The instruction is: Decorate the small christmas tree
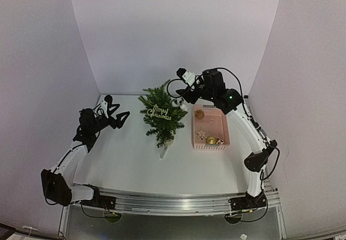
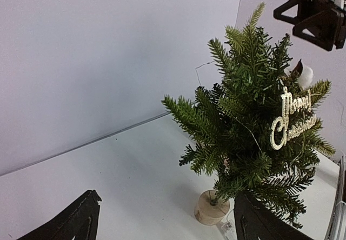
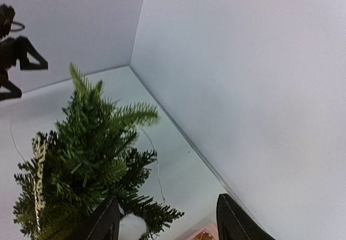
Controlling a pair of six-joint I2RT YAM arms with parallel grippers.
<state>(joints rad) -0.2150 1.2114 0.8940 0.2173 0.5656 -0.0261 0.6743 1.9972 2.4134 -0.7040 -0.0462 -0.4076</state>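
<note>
You have the left gripper [image 1: 124, 116] open at middle left, and the right gripper [image 3: 167, 207] open just upper right of the small dark green artificial christmas tree [image 1: 160, 117].

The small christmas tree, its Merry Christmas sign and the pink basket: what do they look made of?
The small christmas tree: likely plastic, stiff matte green needles. The Merry Christmas sign: pale gold cutout lettering, plastic or card, unclear. The pink basket: apparently moulded plastic, perforated walls.

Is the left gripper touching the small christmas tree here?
Apart. The top external view shows bare table between the open left gripper and the nearest branches of the small christmas tree.
</note>
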